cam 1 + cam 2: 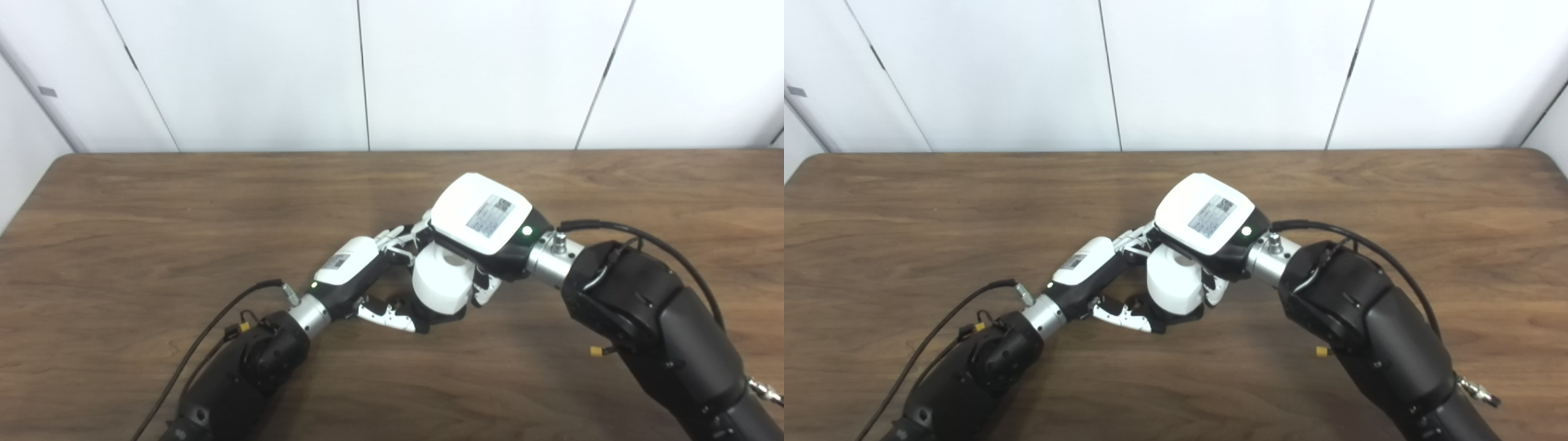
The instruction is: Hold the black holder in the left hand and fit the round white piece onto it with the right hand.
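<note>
In the middle of the table my two hands meet. The round white piece [442, 283] stands upright, a short cylinder with a hollow top. My right hand [484, 222] covers it from above and behind, fingers shut around its sides. Under the piece only a dark sliver of the black holder [440, 317] shows; most of it is hidden. My left hand [367, 269] comes in from the left and is shut on the holder, thumb [387, 315] in front and fingers [398, 237] behind. The white piece sits directly on top of the holder.
The brown wooden table [184, 202] runs to a white panelled wall at the back. Black cables [643, 236] loop off both wrists. A rounded table corner shows at the far right [1543, 156].
</note>
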{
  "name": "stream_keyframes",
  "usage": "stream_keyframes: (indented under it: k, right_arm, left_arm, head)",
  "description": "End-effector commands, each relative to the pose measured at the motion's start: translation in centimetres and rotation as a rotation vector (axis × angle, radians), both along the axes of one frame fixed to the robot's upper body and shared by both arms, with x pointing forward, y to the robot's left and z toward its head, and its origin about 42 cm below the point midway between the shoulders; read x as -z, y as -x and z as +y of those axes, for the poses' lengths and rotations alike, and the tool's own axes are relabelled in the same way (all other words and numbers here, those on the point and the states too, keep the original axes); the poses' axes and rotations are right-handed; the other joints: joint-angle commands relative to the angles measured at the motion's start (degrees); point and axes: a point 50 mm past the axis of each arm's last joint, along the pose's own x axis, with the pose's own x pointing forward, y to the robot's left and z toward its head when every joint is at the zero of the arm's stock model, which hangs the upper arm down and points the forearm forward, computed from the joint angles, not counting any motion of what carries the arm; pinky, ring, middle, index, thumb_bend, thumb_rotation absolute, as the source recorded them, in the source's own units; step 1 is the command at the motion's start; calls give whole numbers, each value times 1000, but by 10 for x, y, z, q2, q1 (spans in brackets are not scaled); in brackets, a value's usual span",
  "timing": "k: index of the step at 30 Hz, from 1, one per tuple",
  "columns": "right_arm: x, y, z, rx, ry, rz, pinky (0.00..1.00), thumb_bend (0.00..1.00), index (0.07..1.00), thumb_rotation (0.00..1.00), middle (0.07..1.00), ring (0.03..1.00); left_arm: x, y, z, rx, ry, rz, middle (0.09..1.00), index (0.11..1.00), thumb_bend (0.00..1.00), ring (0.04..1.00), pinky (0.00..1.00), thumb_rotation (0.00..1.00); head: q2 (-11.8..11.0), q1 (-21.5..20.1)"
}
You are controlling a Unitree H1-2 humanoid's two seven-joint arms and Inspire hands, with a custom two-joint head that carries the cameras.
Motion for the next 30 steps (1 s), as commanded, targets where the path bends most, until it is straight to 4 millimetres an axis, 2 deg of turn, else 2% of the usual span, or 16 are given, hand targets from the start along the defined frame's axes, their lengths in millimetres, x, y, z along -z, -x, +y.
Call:
stream_keyframes:
  k: [1,11,15,20,22,25,28,30]
  right_arm:
    - [-9,-1,4,-39,-13,-48,344,518,513,0,468,380]
    - [10,0,10,-50,-2,27,356,518,508,0,473,382]
    - [17,2,12,-54,0,62,390,519,503,0,487,392]
    - [23,6,15,-76,-5,67,343,514,536,0,475,379]
    - [24,8,16,-79,6,74,357,514,539,0,474,380]
    - [28,11,16,-87,7,90,444,520,500,0,488,430]
    - [32,13,14,-106,3,94,379,518,518,0,483,401]
    - [34,13,11,-115,6,99,375,518,515,0,471,394]
  left_arm:
    - [19,14,-9,36,-70,66,928,480,524,1000,978,65]
    - [18,16,-10,40,-67,56,923,480,524,1000,974,65]
    - [18,16,-11,36,-72,61,909,480,524,1000,978,66]
    - [18,16,-11,32,-71,54,907,480,524,1000,968,65]
    - [18,15,-11,29,-67,56,908,481,525,1000,965,64]
    - [18,15,-12,27,-59,58,914,480,525,1000,965,63]
    - [18,15,-11,29,-55,57,910,480,524,1000,971,64]
    - [18,15,-10,30,-53,57,911,480,524,1000,977,64]
  head:
    - [0,0]
    - [6,2]
    - [7,4]
    - [8,4]
    - [9,4]
    - [10,5]
    - [11,4]
    - [10,3]
